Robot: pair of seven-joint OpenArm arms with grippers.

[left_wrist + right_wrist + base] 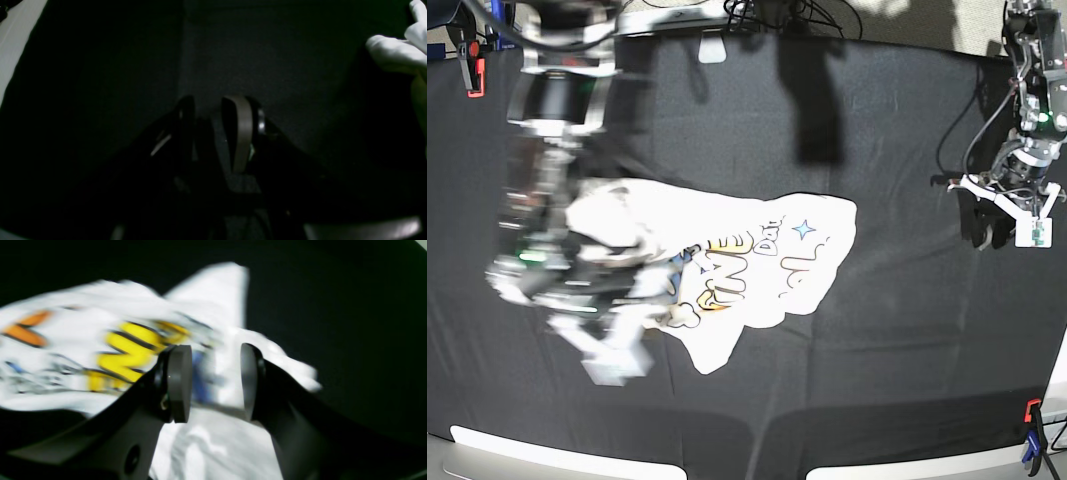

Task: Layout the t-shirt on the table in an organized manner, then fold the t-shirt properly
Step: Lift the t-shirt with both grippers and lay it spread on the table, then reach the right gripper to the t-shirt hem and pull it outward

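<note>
This is looking like a robotics lab or test bench rather than a home. A wide table (907, 330) is lying under wrinkled black cloth, with an orange clamp (469, 68) and a blue clamp (1033, 447) gripping its edges. Loose black cables (772, 15) are trailing along the far side, and two robot arms are standing over the surface.

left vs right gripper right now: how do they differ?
The right gripper hangs over the t-shirt, print showing between its pads; the left gripper is over bare table, well clear of the shirt. The right arm is motion-blurred in the base view; the left arm looks sharp. Shared: both have open jaws holding nothing.
</note>
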